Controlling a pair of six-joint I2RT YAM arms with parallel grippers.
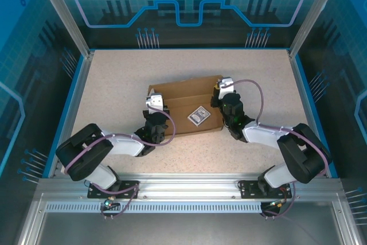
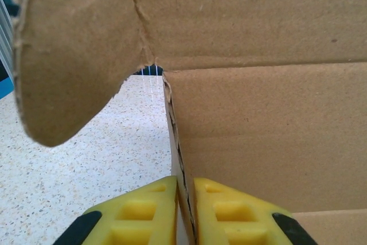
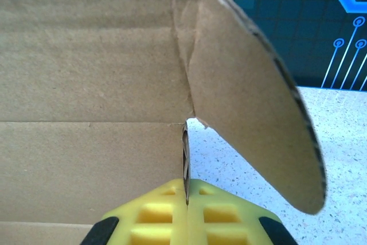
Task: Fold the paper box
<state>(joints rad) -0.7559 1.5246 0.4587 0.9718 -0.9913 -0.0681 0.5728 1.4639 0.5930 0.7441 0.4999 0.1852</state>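
1. You see the box (image 1: pixel 183 98) lying mid-table (image 1: pixel 114 78) between your 2 arms, with a small card (image 1: pixel 199 116) on it
2. Your left gripper (image 2: pixel 184 199) is slightly open around the box's left wall, the cardboard between its yellow fingers (image 2: pixel 143 210)
3. Your right gripper (image 3: pixel 186 199) is clenched on the right wall, just beside a rounded flap (image 3: pixel 252 113)

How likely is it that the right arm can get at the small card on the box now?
Not straight away, probably: the right pincer is shut on a side wall of the paper box and must let go first. Otherwise the card lies uncovered close by.
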